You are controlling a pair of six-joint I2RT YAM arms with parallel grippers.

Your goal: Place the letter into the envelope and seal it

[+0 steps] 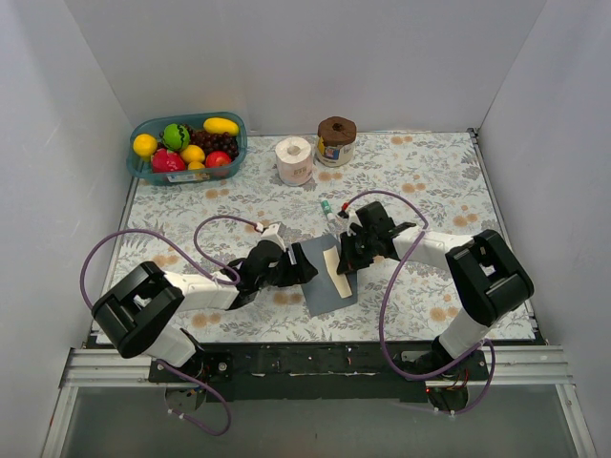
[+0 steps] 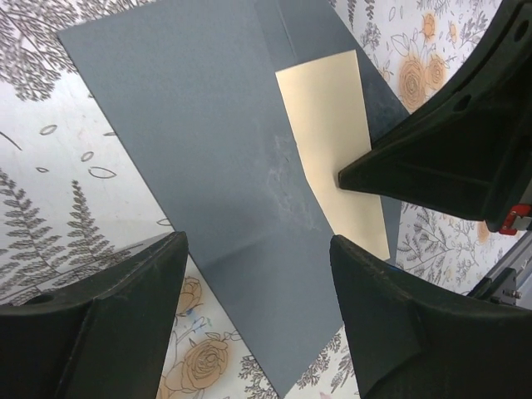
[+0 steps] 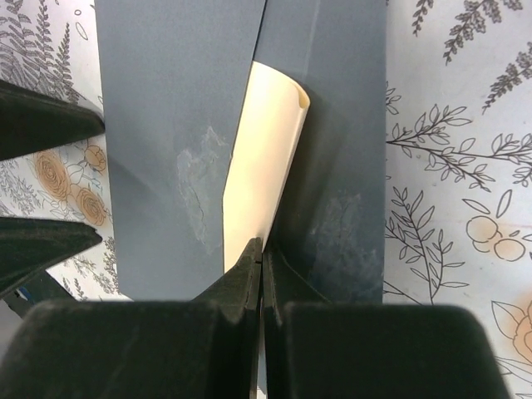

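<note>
The task is judged to be partway done. The flat dark slate-grey paper envelope [image 2: 191,125] is lying open on the flowered tablecloth [image 1: 430,181]. The cream-tan rectangular card letter [image 3: 262,166] has been tucked by its left edge under the envelope's larger left panel. The rest of the letter is exposed on the envelope's right panel, bowed upward in a slight curl. The letter is not yet fully inside, the flap has not been folded down, and nothing has been sealed.

The left gripper [image 2: 258,245] is reached in low from the envelope's left side, its fingers spread wide on either side of the envelope's near-left edge and nothing held between them. Whether the paper is being pressed down by it cannot be told.

The right gripper [image 3: 262,249] is brought in from the envelope's right side and angled down over the exposed card. Its fingers are closed to a thin slit, with the letter's near edge apparently pinched between them.
</note>
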